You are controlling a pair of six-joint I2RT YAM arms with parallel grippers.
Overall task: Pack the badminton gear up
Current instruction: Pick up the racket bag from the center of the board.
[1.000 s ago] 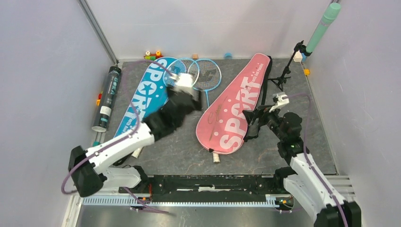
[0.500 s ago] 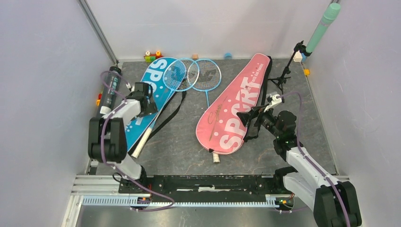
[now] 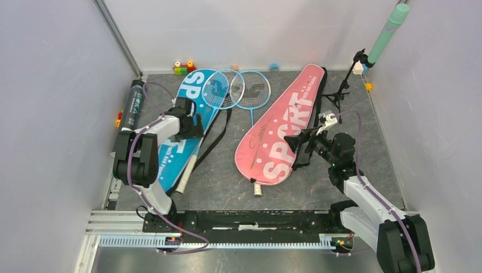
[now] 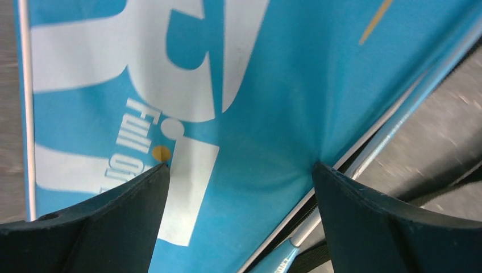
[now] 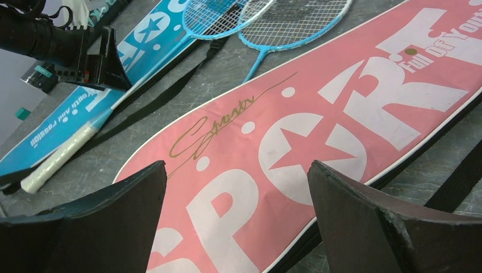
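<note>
- Since half a second ago the left gripper has shifted right, and the two blue rackets have shifted with it.
- Its jaws are spread over the blue bag, which is lettered "Full O…".
- The right gripper is likewise spread above the pink bag, which reads "SPORT".
- A white handle pokes from the pink bag's near end.
- The dark tube lies at the far left of the tabletop.

Open floor between blue bag and pink bag, black strap across it.
</note>
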